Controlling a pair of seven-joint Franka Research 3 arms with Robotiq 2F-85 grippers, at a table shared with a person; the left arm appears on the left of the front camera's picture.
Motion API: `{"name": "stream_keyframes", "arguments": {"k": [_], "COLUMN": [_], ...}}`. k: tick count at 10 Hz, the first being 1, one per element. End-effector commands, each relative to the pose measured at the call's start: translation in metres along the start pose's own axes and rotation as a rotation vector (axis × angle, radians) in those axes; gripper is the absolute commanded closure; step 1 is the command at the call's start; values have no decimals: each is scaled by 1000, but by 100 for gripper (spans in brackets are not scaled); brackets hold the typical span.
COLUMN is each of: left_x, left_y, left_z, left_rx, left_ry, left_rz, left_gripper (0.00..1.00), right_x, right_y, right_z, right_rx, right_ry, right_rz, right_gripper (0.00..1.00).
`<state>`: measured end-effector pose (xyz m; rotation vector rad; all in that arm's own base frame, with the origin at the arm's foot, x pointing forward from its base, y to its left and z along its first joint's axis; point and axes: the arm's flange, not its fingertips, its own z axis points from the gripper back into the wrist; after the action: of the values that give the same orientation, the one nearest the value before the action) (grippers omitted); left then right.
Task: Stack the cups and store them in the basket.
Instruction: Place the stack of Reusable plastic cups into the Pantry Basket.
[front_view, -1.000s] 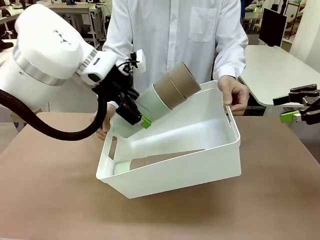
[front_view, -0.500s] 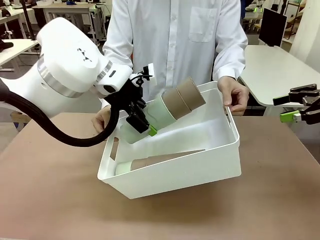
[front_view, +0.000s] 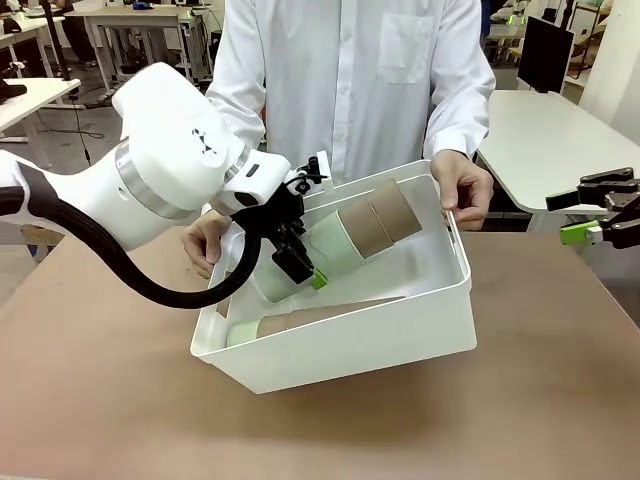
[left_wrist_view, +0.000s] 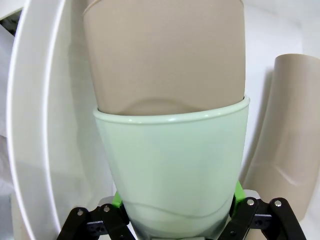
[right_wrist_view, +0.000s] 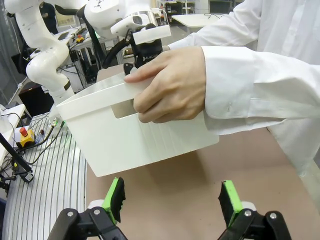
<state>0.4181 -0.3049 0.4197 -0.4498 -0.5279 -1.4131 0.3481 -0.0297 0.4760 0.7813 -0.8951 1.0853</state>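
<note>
While person's hands (front_view: 468, 190) tilt basket (front_view: 400, 340), left pincer (front_view: 300, 265) grips cups (front_view: 360, 232).

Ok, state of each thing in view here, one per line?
left gripper: shut on the held stack, inside the basket
held stack: mint cup with tan cups nested, lying tilted
basket: tipped toward the robot, held by both the person's hands
second stack: lying in the basket
right gripper: open, empty
</note>
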Motion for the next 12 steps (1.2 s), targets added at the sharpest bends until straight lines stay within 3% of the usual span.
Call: {"name": "stream_keyframes", "arguments": {"k": [1,4,5,9,12], "left_x": [10,7,6,6,5], "left_y": [6,8,8,5,-2], "left_z": [-3,-8,-9,-6,29], "left_rx": [40,40,45,2,-64], "left_ry": [8,3,-4,-8,2], "left_rz": [15,-4,-7,-11,-43], "left_gripper": [15,15,0,0,0], "right_x": [5,5,5,5,5], "right_y": [-2,-2,-2,-2,-2], "right_z": [1,1,1,1,1], "right_rx": [0,0,0,0,0], "right_ry": [-19,-19,-19,-19,-19], "right_rz": [-17,-17,-17,-17,-17], "right_gripper": [0,0,0,0,0]}}
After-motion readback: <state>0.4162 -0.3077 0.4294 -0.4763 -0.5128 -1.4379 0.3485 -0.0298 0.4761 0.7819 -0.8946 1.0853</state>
